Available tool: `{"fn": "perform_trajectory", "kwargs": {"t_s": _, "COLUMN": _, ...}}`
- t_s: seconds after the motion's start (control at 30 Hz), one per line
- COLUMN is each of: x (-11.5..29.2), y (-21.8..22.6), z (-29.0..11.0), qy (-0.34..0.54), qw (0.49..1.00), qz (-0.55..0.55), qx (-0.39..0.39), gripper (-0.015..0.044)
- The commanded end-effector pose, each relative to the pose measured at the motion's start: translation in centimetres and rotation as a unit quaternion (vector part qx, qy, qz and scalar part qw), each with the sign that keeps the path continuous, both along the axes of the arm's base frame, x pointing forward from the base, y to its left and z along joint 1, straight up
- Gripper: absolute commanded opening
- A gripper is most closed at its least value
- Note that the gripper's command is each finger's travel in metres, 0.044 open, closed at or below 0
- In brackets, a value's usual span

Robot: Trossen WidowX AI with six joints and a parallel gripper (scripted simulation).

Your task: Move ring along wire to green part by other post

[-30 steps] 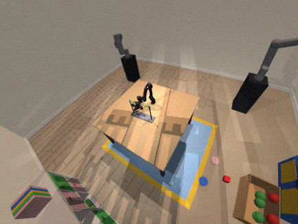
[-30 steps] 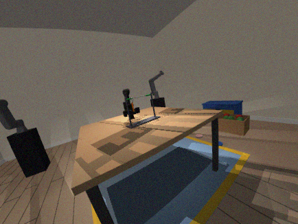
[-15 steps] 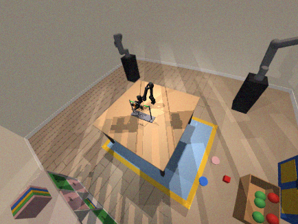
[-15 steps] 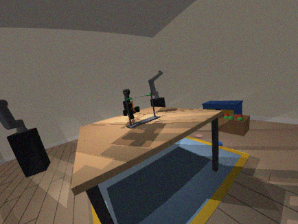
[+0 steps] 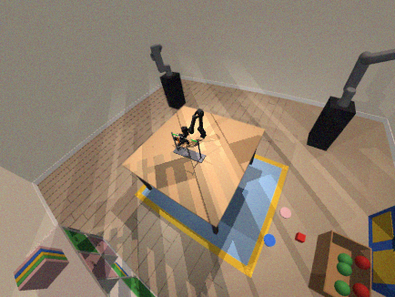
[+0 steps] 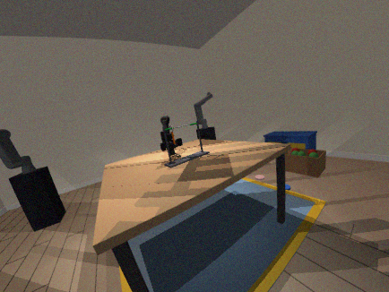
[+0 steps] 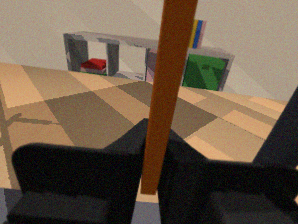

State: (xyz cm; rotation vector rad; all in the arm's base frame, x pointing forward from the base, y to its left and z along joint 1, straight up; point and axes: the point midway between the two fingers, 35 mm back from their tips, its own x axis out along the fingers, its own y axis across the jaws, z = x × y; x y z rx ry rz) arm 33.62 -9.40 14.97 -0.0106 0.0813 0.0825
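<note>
Behind the wooden table [image 7: 60,105] stands a grey shelf unit [image 7: 75,47]; the gripper [image 7: 150,165], black and blocky, clamps the smooth, straight orange handle [image 7: 167,90]

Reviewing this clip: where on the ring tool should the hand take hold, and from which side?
Grip the orange handle low on its shaft, well below the ring and wire. It hangs as a straight, near-upright bar, so fingers closing from either side across it suit best. The hand is shut on the handle that way, its dark fingers flanking the lower end. The ring itself is out of the wrist view.
</note>
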Motion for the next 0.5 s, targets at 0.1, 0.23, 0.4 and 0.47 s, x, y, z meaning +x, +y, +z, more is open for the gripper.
{"fn": "perform_trajectory", "kwargs": {"t_s": 0.1, "x": 0.12, "y": -0.14, "z": 0.25, "qy": -0.003, "qw": 1.000, "qz": -0.002, "qx": -0.003, "gripper": -0.0150}}
{"fn": "perform_trajectory", "kwargs": {"t_s": 0.23, "x": 0.12, "y": -0.14, "z": 0.25, "qy": -0.003, "qw": 1.000, "qz": -0.002, "qx": -0.003, "gripper": -0.0150}}
{"fn": "perform_trajectory", "kwargs": {"t_s": 0.4, "x": 0.10, "y": 0.31, "z": 0.25, "qy": -0.002, "qw": 1.000, "qz": -0.003, "qx": -0.002, "gripper": -0.0150}}
{"fn": "perform_trajectory", "kwargs": {"t_s": 0.47, "x": 0.08, "y": 0.51, "z": 0.25, "qy": -0.002, "qw": 1.000, "qz": -0.002, "qx": -0.002, "gripper": -0.0150}}
